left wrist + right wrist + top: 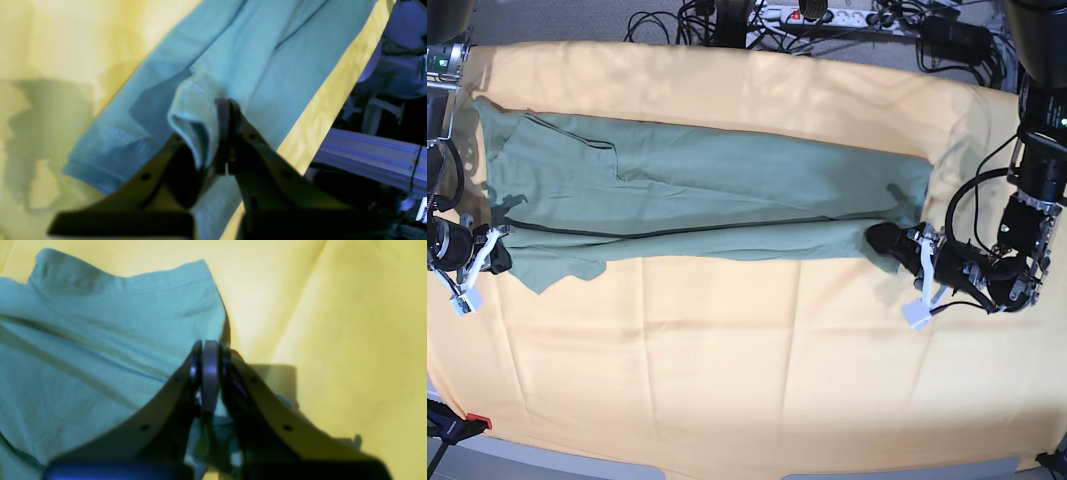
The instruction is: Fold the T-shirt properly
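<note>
From where I stand, going L to R across the base view: the right gripper [489, 252] sits at the far left edge of the table, raised above the tabletop, jaws pressed together on the shirt's left end. Its wrist cam backs that up — right gripper [210, 353] is clamped on the T-shirt [100, 350], w/ green fabric bunched between and below the fingers, right at the shirt's edge where the yellow-orange cloth [350, 323] begins.

The shirt itself lies stretched in a long band across the upper-middle of the yellow-orange cloth [747, 370], folded lengthwise — a dark fold line runs nearly its full length. A sleeve flap shows on top near the left end. Lower left corner hangs in a loose point toward the near side.

Further R, the left gripper [905, 250] is at the shirt's right end, also raised above the table. Wrist cam: left gripper [228, 106] has its jaws together, pinching a rolled lip of the T-shirt [253, 53]; rest of the fabric runs diagonally away over the yellow-orange cloth [60, 46]. A hemmed edge lies flat lower left in that view.

Behind the table, along the top of the base view, a tangle of cables [727, 20] and a power strip [827, 14].
</note>
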Controlling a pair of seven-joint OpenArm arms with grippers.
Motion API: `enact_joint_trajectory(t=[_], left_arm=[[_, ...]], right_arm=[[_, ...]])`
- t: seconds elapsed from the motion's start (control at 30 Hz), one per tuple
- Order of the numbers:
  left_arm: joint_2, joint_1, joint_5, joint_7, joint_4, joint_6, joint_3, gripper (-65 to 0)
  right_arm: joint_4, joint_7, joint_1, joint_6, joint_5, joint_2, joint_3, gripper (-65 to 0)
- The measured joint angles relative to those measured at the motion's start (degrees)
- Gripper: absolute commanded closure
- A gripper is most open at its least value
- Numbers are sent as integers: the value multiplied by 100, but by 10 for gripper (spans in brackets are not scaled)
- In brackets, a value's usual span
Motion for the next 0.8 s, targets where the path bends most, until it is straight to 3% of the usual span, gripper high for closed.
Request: enact_joint_trajectory(t=[0.2, 0.23, 0.27, 0.33, 0.37, 0.43, 0.67, 0.73, 0.8], left_arm=[[-146, 0, -11, 2, 385, 153, 0, 0], [-138, 0, -13, 2, 387, 151, 0, 0], [-133, 0, -13, 2, 387, 151, 0, -44], [-136, 0, -7, 9, 385, 153, 0, -225], [-138, 0, -4, 4, 385, 151, 0, -303], [-136, 0, -11, 2, 387, 151, 0, -360], [-140, 0, -7, 4, 385, 153, 0, -360], [-140, 0, -9, 2, 385, 151, 0, -360], [-140, 0, -11, 4, 385, 151, 0, -360]], right_arm=[[0, 2, 2, 0, -2, 0, 0, -6], [0, 2, 2, 0, 0, 0, 0, -77], [0, 11, 4, 0, -4, 0, 0, -167], [0, 7, 17, -4, -26, 2, 0, -331], [0, 4, 35, -4, -20, 2, 0, -369], [0, 2, 109, -4, -22, 2, 2, -375], [0, -22, 332, -7, 671, 96, 210, -375], [0, -20, 334, -192, 874, 87, 208, -375], [0, -42, 332, -695, 881, 61, 208, -375]])
